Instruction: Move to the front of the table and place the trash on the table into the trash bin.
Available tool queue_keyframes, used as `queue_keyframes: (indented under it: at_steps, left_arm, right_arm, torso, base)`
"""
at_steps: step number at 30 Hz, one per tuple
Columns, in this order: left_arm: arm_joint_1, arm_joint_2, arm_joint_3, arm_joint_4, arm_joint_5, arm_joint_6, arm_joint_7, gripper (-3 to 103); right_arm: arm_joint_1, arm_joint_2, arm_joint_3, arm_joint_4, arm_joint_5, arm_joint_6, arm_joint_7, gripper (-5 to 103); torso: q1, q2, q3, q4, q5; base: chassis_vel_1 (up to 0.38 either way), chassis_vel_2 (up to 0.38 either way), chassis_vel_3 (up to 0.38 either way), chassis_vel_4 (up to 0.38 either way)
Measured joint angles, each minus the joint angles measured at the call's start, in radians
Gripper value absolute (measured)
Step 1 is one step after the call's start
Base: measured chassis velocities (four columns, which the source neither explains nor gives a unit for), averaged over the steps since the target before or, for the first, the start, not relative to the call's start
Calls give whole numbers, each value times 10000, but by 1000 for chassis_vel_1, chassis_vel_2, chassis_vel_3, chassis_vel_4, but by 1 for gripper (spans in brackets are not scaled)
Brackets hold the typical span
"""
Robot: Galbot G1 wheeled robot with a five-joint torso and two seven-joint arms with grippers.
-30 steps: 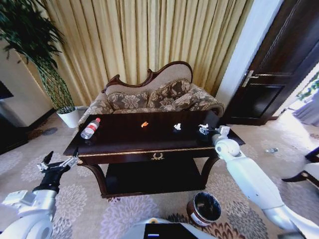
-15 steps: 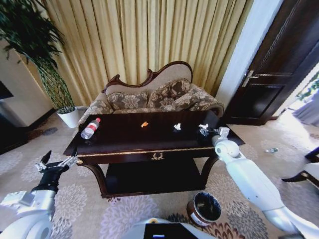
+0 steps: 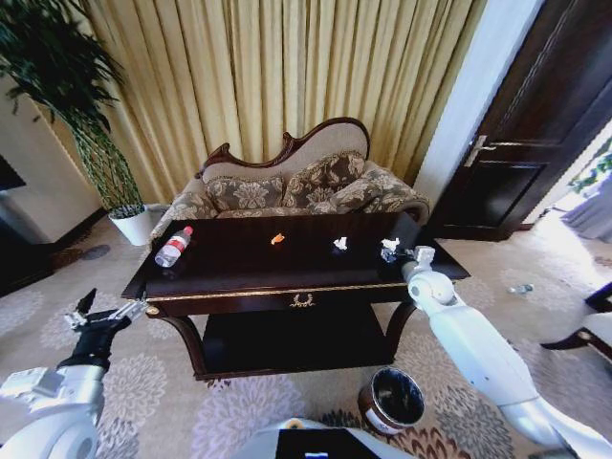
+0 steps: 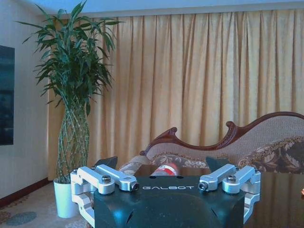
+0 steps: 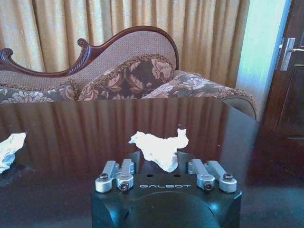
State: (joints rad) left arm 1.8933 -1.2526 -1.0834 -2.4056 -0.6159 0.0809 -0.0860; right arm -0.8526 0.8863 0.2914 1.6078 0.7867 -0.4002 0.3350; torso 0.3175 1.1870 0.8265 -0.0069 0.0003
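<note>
The dark glossy table carries the trash: a clear bottle with a red cap at its left end, an orange scrap, and a crumpled white paper in the middle. A second crumpled paper lies at the right end. My right gripper reaches over the right edge and is closing on that paper, which rests on the tabletop. Off the table's left front corner my left gripper hovers open and holds nothing. The trash bin stands on the carpet at the front right.
A carved floral sofa sits close behind the table, with curtains behind it. A potted plant stands at the left. A dark door is at the right. Open carpet lies in front of the table around the bin.
My right gripper has slid a little left along the tabletop onto the right-hand paper. My left arm has stayed about where it was.
</note>
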Motion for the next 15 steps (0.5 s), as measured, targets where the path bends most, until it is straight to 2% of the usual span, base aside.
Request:
queue_keyframes:
  at_steps: [1,5,10,12,15]
  left_arm:
    - [0,0,0,0,0,0,0,100]
    - [1,-3,39,-20,10,-3,4,100]
    - [3,-4,44,-30,10,-3,7,100]
    - [0,-7,67,-32,17,-3,12,100]
    - [-1,-19,84,-38,29,-3,17,100]
  right_arm:
    - [0,0,0,0,0,0,0,46]
    - [-100,-4,73,-18,-77,145,-4,24]
    - [-164,-19,117,-12,-89,188,-25,14]
    - [-220,-22,146,43,-93,213,-29,3]
    - [-279,-22,170,113,-96,233,-29,1]
  torso:
    - [0,0,0,0,0]
    - [0,0,0,0,1]
    - [0,0,0,0,0]
    - [0,0,0,0,0]
    - [0,0,0,1,0]
  base:
    - [0,0,0,0]
    - [0,0,0,0]
    - [0,0,0,0]
    - [0,0,0,0]
    - [0,0,0,0]
